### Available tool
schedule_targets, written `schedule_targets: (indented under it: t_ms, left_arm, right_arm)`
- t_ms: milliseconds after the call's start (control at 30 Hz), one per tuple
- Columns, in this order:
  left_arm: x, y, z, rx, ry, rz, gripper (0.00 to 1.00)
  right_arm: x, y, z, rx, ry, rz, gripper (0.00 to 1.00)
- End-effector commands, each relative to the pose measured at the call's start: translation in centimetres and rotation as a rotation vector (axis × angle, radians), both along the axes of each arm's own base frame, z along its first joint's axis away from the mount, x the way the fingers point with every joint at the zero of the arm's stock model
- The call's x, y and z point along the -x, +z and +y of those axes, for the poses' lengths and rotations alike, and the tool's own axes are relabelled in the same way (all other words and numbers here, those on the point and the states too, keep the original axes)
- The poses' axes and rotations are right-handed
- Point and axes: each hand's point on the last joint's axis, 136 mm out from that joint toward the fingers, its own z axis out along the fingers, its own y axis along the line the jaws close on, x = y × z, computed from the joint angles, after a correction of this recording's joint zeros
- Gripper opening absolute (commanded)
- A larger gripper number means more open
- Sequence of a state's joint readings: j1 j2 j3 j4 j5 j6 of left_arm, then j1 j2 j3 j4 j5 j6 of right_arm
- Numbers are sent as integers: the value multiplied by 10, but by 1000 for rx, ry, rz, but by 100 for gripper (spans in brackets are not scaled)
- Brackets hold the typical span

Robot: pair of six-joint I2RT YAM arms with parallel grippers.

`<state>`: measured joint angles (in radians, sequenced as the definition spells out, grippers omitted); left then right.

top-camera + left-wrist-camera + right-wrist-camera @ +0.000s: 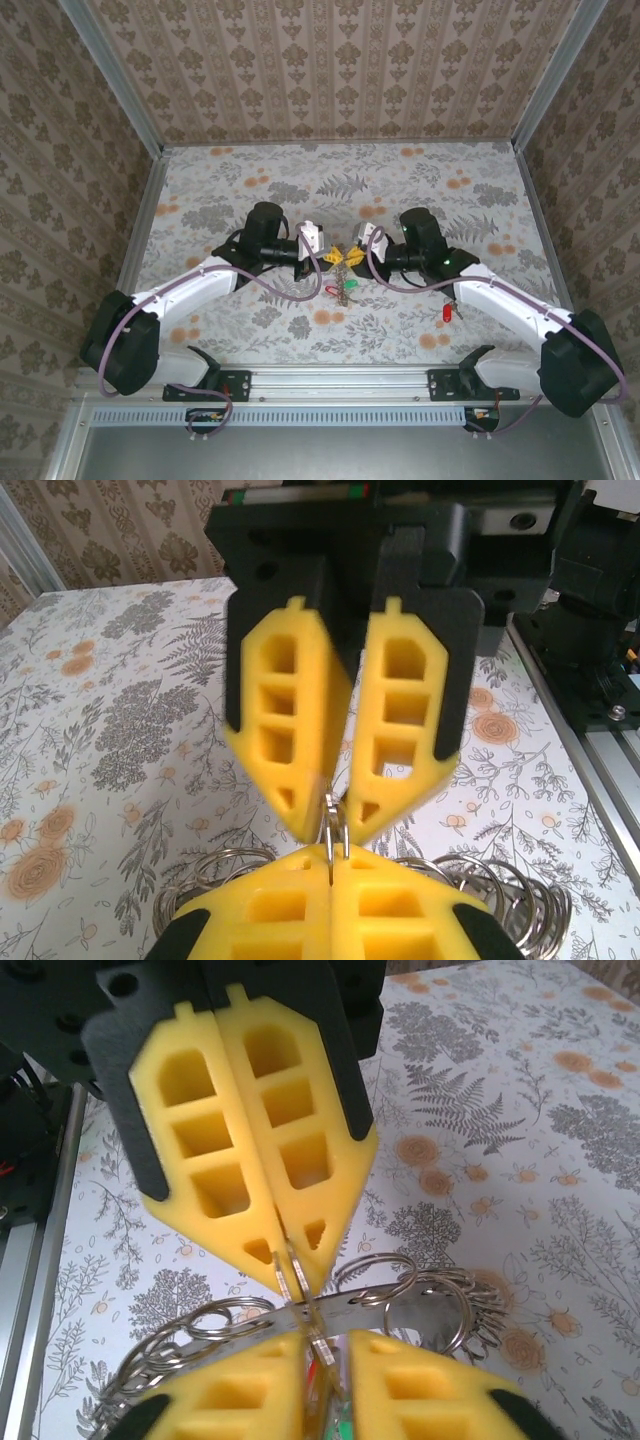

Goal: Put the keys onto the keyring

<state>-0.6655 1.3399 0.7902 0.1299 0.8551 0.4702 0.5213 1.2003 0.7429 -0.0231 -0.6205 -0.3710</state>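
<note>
Covering the whole work area, the table (pixel 420 190) wears a pale floral print, and patterned walls (pixel 330 60) close it in on three sides. From the near edge the left arm (pixel 190 290) and the right arm (pixel 510 300) bend inward, so that their grippers meet tip to tip a little nearer than the table's middle. The left gripper (pixel 290 1260) has its yellow fingers pressed together along their whole length, and the tips nip a thin metal loop of the keyring (pixel 400 1285). The right gripper (pixel 338 808) faces it with its fingers in a narrow V, apart at the base and still parted at the tips around the same thin loop. Only the left gripper therefore pinches the ring, the two grippers' tips almost touching. The keyring fans out beneath the fingertips as a cluster of silvery wire loops. On the table just nearward of the grippers, a red-headed key (pixel 329 290) and a green-headed key (pixel 348 289) lie side by side. Whether either is hooked to the ring cannot be told. A second red-headed key (pixel 447 313) lies well apart from them, just beside the right arm.
</note>
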Motion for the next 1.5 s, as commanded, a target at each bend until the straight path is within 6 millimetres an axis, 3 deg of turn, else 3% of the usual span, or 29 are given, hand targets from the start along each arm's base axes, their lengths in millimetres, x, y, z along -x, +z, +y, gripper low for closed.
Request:
schedule_targets:
  t_ms: [0, 200, 433, 767, 1033, 1200, 1467]
  left_arm:
    - [2, 10, 1, 38, -8, -16, 0]
    - [3, 16, 0, 75, -15, -21, 0]
    - [-1, 13, -3, 122, 11, -19, 0]
    - [-4, -9, 0, 76, 37, 0, 0]
    - [-3, -22, 4, 25, 49, 21, 0]
    - [-4, -23, 4, -5, 37, 18, 13]
    - [-4, -30, 2, -46, 14, 31, 14]
  right_arm:
    - [2, -4, -7, 25, -16, 2, 11]
    - [4, -28, -10, 77, -29, 76, 8]
    - [4, -24, 4, -56, -1, 168, 9]
    - [-3, -16, 3, -81, -32, 147, 0]
    - [-3, -8, 1, -70, -34, 125, 0]
    - [-2, -6, 1, -53, -22, 131, 0]
    - [-3, -7, 1, -46, -26, 129, 0]
